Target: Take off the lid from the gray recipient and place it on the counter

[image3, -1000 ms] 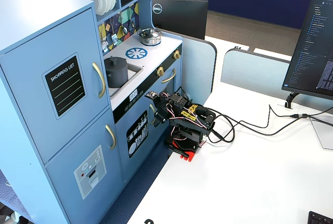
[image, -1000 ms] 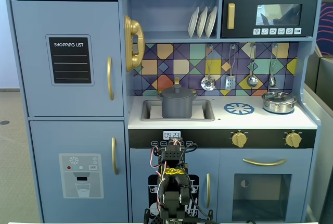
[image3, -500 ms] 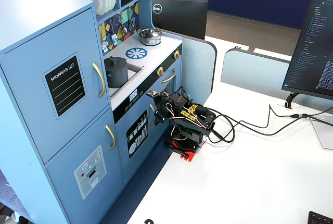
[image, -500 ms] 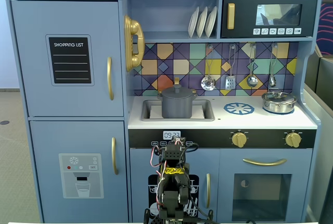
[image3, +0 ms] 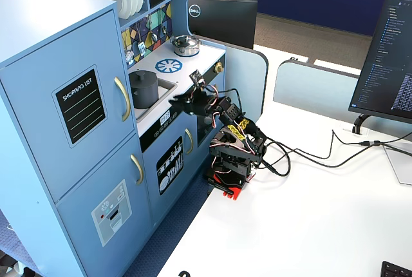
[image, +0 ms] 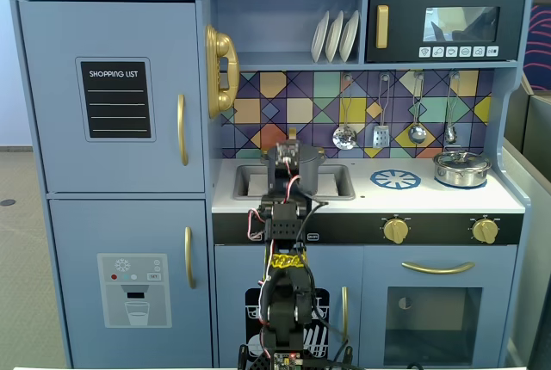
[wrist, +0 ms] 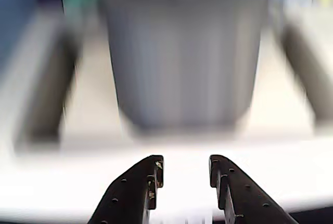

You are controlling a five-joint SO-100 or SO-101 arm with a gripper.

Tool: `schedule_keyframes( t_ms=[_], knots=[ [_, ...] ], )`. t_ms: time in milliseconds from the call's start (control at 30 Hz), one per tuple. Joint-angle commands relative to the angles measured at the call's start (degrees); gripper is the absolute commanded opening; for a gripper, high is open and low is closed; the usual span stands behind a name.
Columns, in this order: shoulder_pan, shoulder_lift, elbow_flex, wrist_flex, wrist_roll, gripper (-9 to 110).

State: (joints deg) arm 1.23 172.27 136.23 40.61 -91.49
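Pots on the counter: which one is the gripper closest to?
The tall dark gray pot sitting in the sink recess; the gripper is right in front of it. The shiny silver pot sits farther along the counter, beyond the blue burner ring.

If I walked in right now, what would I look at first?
Probably the big blue toy kitchen, with its colourful tile wall and gold handles. Next, the little black robot arm standing right in front of it, reaching up toward the tall gray pot that sits in the sink with its lid on. In the wrist view the gripper has its jaws open and empty, just short of the pot. A shiny silver pot sits at the counter's right end.
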Motion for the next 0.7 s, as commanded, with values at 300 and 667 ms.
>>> schedule_keyframes(
  t_ms=[300, 667],
  knots=[
    [0.88, -12.66, -9.58, -17.14, 0.35, 19],
    [1.93, -24.96, -13.54, -28.3, -0.44, 18]
  ],
)
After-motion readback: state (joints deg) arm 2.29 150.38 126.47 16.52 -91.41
